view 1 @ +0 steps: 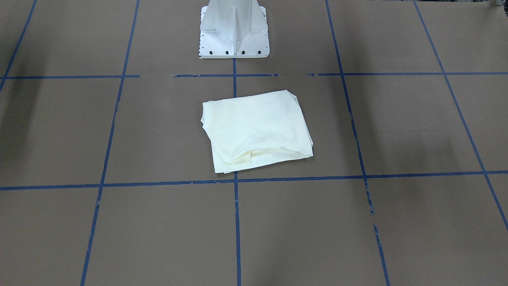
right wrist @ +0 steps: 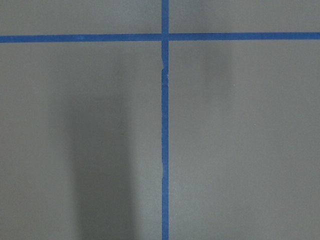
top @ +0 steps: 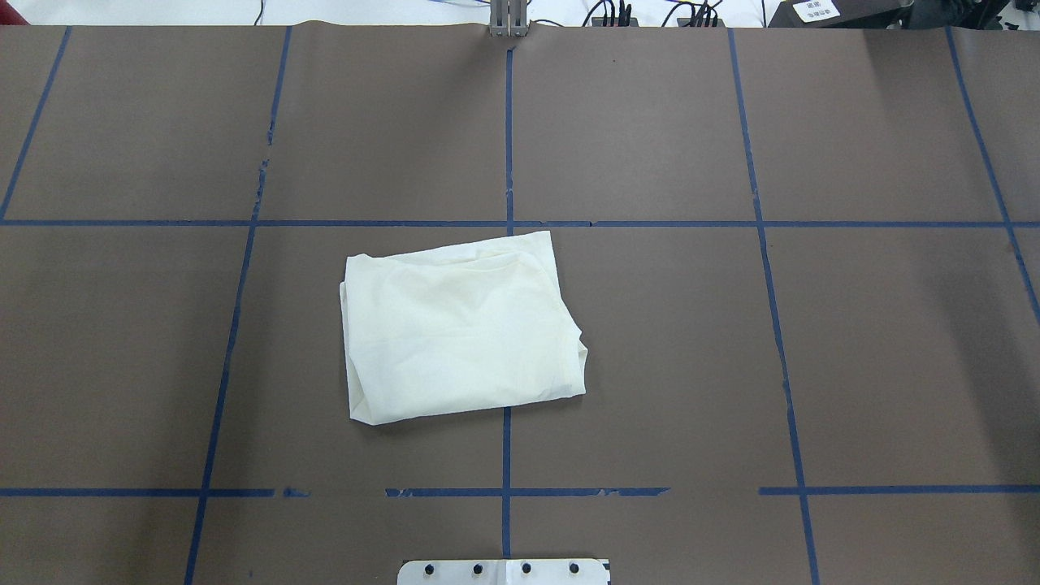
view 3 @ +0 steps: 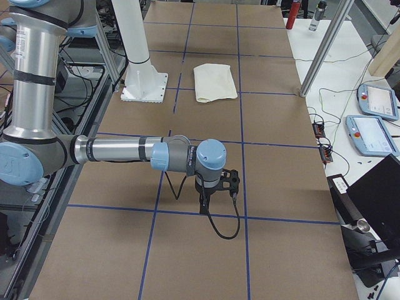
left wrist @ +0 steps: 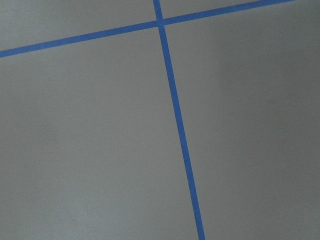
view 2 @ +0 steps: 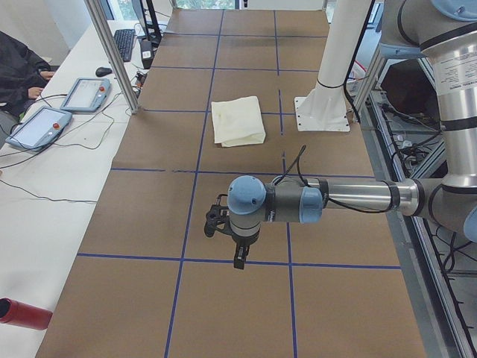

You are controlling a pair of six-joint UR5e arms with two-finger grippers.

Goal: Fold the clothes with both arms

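my left gripper (view 2: pixel 238 257) and right gripper (view 3: pixel 204 205) point down from level forearms (view 2: pixel 358 196), well apart from the shirt (top: pixel 459 325); parted or closed, i cannot tell.

The folded shirt (view 1: pixel 256 131) shows only plain cream cloth; whatever lies inside its folds is hidden. The left gripper (view 2: pixel 238 261) and right gripper (view 3: pixel 204 207) appear only in the side views, too small to tell how their jaws stand. The front-facing view's far edge cuts off the white pedestal (view 1: pixel 234 35).
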